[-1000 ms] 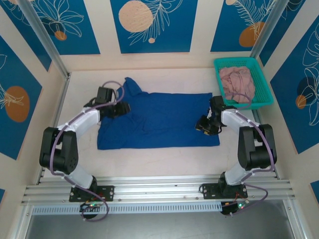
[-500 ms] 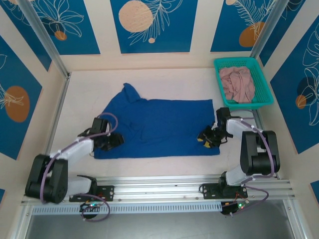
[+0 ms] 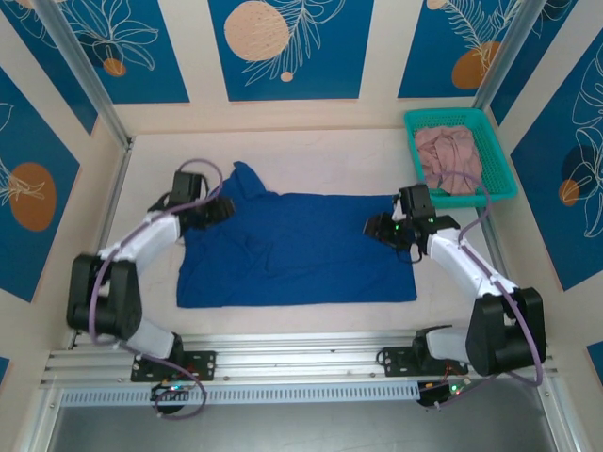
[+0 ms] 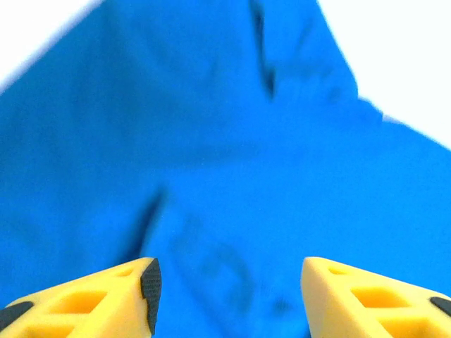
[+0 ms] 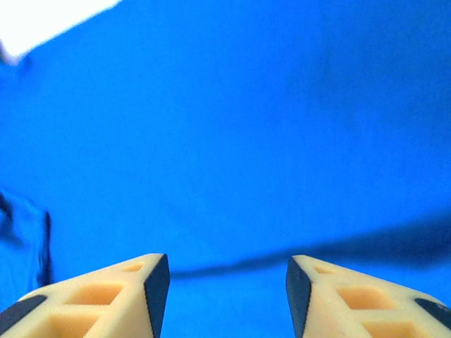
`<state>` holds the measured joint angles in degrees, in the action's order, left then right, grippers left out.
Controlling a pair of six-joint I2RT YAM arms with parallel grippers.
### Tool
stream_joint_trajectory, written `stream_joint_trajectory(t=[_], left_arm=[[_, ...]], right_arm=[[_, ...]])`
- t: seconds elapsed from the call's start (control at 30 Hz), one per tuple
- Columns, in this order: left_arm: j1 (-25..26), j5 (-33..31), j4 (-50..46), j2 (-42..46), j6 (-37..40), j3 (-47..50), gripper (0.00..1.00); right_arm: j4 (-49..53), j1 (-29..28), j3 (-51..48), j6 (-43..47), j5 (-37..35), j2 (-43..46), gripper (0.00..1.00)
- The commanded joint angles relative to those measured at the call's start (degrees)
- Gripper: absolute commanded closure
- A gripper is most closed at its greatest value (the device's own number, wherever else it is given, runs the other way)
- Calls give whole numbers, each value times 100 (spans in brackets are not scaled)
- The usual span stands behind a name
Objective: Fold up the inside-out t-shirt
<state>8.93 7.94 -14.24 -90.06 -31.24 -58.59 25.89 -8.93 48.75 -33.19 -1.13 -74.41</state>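
the plain royal-blue short-sleeved cloth t-shirt (image 3: 297, 250) lies spread nearly flat on the pale counter (image 3: 320, 155) between the two arms, with one sleeve (image 3: 247, 177) poking out at its far left corner. the left pincer (image 3: 219, 209) hangs over that corner just beside the sleeve. its yellow fingers (image 4: 106, 296) are spread, with blue cloth beneath and nothing between them. the right pincer (image 3: 379, 228) is over the far right part of the shirt, likewise spread and holding nothing. whether either touches the cloth i cannot tell.

the shirt looks light, thin and limp. it will likely sag from any hold, slide on the smooth counter and bunch if dragged. the two far corners, one per pincer, seem the sound places to pinch, at a hem or seam where the doubled cloth is less apt to slip.
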Motion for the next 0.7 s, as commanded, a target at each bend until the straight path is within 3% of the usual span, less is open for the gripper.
stream_joint_trajectory(t=[0.0, 0.37, 0.67], left_arm=[[-321, 28, 269, -1013, 445, -1082, 43], [-497, 504, -978, -3958, 974, -4683, 40], [-489, 1058, -1463, -4928, 950, -5968, 39]], right_arm=[[-691, 351, 558, 215, -543, -696, 47], [291, 604, 3168, 414, -1626, -3343, 45], [1528, 675, 4816, 340, -2188, -4775, 46]])
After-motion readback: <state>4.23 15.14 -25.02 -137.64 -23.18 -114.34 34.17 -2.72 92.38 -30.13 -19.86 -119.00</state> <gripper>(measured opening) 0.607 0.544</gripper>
